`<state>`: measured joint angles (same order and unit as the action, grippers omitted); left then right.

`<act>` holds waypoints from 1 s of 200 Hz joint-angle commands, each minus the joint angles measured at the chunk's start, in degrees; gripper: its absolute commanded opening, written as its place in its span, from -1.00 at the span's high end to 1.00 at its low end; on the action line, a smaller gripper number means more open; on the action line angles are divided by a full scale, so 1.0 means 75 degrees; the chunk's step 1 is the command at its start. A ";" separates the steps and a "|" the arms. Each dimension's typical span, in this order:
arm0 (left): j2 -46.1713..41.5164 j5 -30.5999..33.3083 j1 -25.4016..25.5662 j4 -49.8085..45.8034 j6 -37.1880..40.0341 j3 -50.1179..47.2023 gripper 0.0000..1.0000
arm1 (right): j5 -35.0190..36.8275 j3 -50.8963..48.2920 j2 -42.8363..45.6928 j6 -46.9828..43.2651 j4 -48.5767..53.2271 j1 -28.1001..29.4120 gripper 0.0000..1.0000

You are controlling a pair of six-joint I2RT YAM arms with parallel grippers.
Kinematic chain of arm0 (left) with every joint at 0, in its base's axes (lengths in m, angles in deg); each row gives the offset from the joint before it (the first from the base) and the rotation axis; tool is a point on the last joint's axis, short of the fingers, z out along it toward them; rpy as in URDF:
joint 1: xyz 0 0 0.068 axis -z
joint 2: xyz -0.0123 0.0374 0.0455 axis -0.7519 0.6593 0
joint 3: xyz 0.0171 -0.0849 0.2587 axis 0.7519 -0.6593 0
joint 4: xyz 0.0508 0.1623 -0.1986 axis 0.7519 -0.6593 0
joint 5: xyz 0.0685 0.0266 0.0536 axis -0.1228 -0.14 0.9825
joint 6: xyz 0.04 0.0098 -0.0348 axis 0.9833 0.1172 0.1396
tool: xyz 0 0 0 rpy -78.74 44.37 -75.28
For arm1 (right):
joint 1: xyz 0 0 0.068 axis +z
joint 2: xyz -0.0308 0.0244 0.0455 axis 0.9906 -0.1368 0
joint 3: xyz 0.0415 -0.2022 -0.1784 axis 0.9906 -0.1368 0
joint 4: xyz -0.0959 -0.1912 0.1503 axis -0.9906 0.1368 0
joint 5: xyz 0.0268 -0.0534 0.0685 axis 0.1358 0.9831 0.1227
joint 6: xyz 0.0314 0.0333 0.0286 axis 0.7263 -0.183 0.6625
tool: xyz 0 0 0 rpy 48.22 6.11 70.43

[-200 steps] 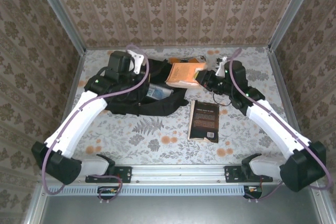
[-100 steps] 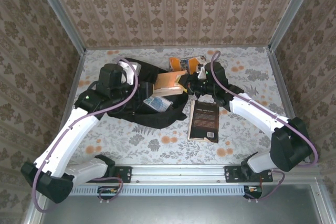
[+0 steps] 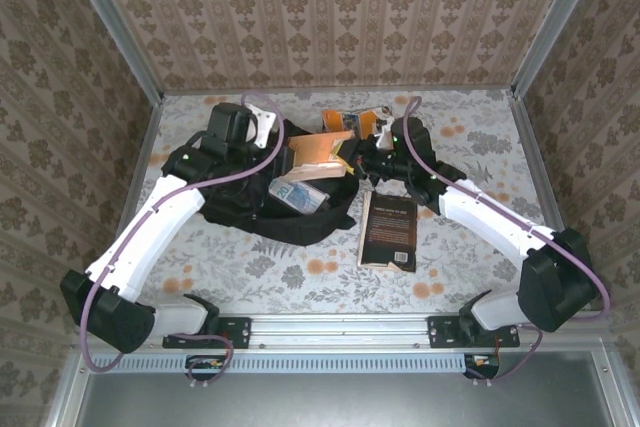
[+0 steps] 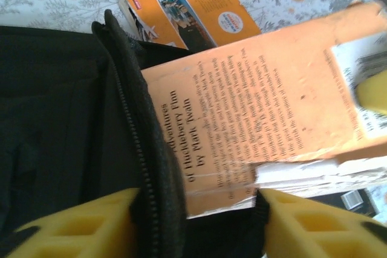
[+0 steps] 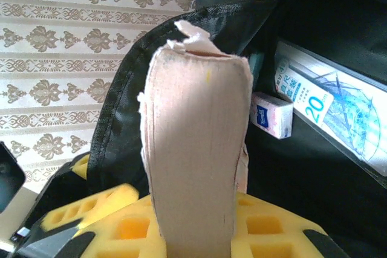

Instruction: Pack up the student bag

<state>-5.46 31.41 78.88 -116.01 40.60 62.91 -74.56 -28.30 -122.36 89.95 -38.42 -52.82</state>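
Note:
The student bag [image 3: 250, 209], black and soft, lies at the table's middle left with its mouth open. My left gripper [image 3: 262, 129] is at the bag's left rim. In the left wrist view its yellow fingers [image 4: 78, 222] stand apart, open, astride the zipped rim [image 4: 136, 125]. My right gripper [image 3: 366, 159] is shut on an orange paperback [image 3: 318, 152] and holds it tilted into the bag's mouth. That paperback [image 5: 196, 149] shows edge-on between the right pads, and its printed cover [image 4: 260, 101] lies just past the rim.
A black book [image 3: 388, 230] lies flat on the table right of the bag. A colourful book [image 3: 352, 119] lies behind the bag near the back wall. Inside the bag are a blue-and-white booklet [image 5: 329, 110] and a small white packet [image 5: 272, 115].
The right gripper has carried the orange paperback left and tipped it down into the bag's mouth. The left gripper has stayed at the bag's rim and its fingers now stand apart.

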 commanded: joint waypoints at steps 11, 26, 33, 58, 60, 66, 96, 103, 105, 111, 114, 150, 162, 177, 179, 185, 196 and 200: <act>-0.0131 -0.0290 -0.0144 -0.0361 0.0200 0.0347 0.65 | -0.0183 0.0189 0.0408 -0.0159 -0.0224 0.0075 1.00; -0.0102 -0.0420 -0.0193 -0.0408 0.0201 0.0561 1.00 | 0.0013 0.0217 0.0484 -0.0472 0.0137 0.0084 1.00; -0.0086 -0.0453 -0.0217 -0.0439 0.0192 0.0720 1.00 | 0.0190 0.0242 0.0565 -0.0733 0.0426 0.0097 1.00; -0.0056 -0.0445 -0.0287 -0.0547 0.0137 0.1280 1.00 | 0.0829 0.0128 0.0760 -0.1400 0.1212 0.0200 1.00; -0.0051 -0.0428 -0.0299 -0.0557 0.0135 0.1329 1.00 | 0.0865 0.0100 0.0766 -0.1433 0.1223 0.0203 1.00; -0.0050 -0.0391 -0.0312 -0.0587 0.0109 0.1453 1.00 | 0.0921 0.0021 0.0769 -0.1459 0.1231 0.0226 1.00; -0.0084 -0.0369 -0.0335 -0.0613 0.0010 0.1751 1.00 | 0.0853 -0.0346 0.0611 -0.1118 0.0772 0.0343 1.00; -0.0102 -0.0445 -0.0336 -0.0590 -0.0039 0.1751 1.00 | 0.0842 -0.0352 0.0535 -0.1091 0.0689 0.0398 1.00; -0.0109 -0.0461 -0.0337 -0.0585 -0.0058 0.1734 1.00 | 0.0842 -0.0345 0.0508 -0.1081 0.0667 0.0411 1.00; -0.0125 -0.0543 -0.0335 -0.0548 -0.0118 0.1700 1.00 | 0.0830 -0.0320 0.0431 -0.1063 0.0607 0.0460 1.00; -0.0137 -0.0611 -0.0337 -0.0526 -0.0148 0.1682 1.00 | 0.0828 -0.0298 0.0380 -0.1048 0.0574 0.0477 1.00; -0.0404 -0.1044 -0.0305 -0.0018 -0.0619 0.1161 1.00 | 0.0602 0.0090 -0.0540 -0.0633 -0.0197 0.0723 1.00; -0.0468 -0.1118 -0.0279 0.0092 -0.0711 0.1011 1.00 | 0.0572 0.0116 -0.0777 -0.0355 -0.0775 0.0794 1.00; -0.0550 -0.1125 -0.0227 0.0159 -0.0792 0.0889 1.00 | 0.0571 0.0313 -0.1129 -0.0148 -0.1269 0.0909 1.00; -0.0561 -0.1123 -0.0216 0.0165 -0.0794 0.0871 1.00 | 0.0577 0.0340 -0.1171 -0.0136 -0.1307 0.0931 1.00; -0.0619 -0.1106 -0.0207 0.0189 -0.0813 0.0830 1.00 | 0.0599 0.0415 -0.1296 -0.0084 -0.1463 0.0990 1.00; -0.0686 -0.1069 -0.0196 0.0231 -0.0821 0.0770 1.00 | 0.0680 0.0521 -0.1558 0.0049 -0.1713 0.1096 1.00; -0.0710 -0.1042 -0.0188 0.0237 -0.0829 0.0758 1.00 | 0.0701 0.0560 -0.1653 0.0092 -0.1799 0.1138 1.00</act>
<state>-7.65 25.12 76.96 -119.27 36.49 68.75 -69.31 -28.41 -132.33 87.18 -40.93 -46.02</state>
